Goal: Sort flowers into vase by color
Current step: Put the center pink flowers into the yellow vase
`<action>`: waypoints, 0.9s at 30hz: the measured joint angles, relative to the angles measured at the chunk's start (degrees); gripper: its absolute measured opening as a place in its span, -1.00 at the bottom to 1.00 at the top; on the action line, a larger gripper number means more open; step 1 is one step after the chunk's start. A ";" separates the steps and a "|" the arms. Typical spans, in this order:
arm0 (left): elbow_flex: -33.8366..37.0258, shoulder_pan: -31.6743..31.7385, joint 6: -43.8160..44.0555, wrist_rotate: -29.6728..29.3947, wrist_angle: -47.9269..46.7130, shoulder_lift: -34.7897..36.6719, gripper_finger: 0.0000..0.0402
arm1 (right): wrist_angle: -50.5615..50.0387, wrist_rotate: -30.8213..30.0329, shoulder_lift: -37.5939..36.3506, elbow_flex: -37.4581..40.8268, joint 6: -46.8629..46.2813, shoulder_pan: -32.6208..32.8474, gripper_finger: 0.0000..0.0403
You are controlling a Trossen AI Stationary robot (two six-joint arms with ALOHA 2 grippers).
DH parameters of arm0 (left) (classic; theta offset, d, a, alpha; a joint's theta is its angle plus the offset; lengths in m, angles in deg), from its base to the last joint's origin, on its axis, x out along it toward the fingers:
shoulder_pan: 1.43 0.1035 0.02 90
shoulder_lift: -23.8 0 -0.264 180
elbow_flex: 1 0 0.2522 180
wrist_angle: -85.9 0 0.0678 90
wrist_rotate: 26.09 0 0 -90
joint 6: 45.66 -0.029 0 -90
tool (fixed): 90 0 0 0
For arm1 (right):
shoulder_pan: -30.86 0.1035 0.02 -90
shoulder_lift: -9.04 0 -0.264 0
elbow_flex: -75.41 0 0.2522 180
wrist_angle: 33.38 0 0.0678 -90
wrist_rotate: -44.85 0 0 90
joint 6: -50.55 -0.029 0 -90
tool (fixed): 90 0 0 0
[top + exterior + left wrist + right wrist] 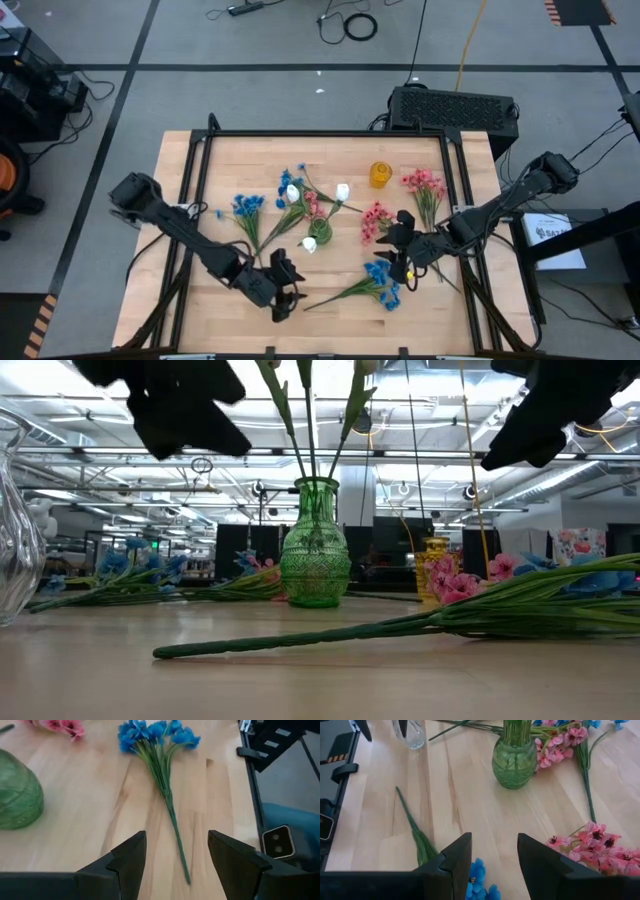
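A blue flower spray (375, 283) lies flat near the table's front edge, its long green stem (172, 815) pointing toward my left gripper (284, 300). That gripper hovers open above the stem's free end (177, 855), one finger on each side, touching nothing. My right gripper (404, 260) is open too and hangs over the spray's blue blossoms (477, 875). The green vase (318, 232) stands mid-table with thin green stems upright in it (305, 420). Pink sprays (375, 220) (425, 186) and another blue spray (247, 207) lie flat on the wood.
A small yellow vase (380, 175) stands toward the far edge. A clear glass vase (410, 732) stands near my left arm. Mixed blue and pink sprays (300, 195) lie left of and behind the green vase. A black frame (455, 170) rims the tabletop.
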 joint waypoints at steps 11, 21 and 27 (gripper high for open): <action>0.02 -0.11 0.09 -0.73 1.59 -1.85 0.09 | -2.17 0.24 0.00 0.00 -0.02 0.01 -0.25; 0.02 -0.04 -1.27 -3.04 1.46 -1.85 0.09 | -8.44 0.28 0.00 0.00 -5.39 0.00 -0.25; 0.02 0.54 -1.96 -4.64 1.44 -1.85 0.09 | -18.88 3.30 0.00 0.00 -10.59 0.00 -0.25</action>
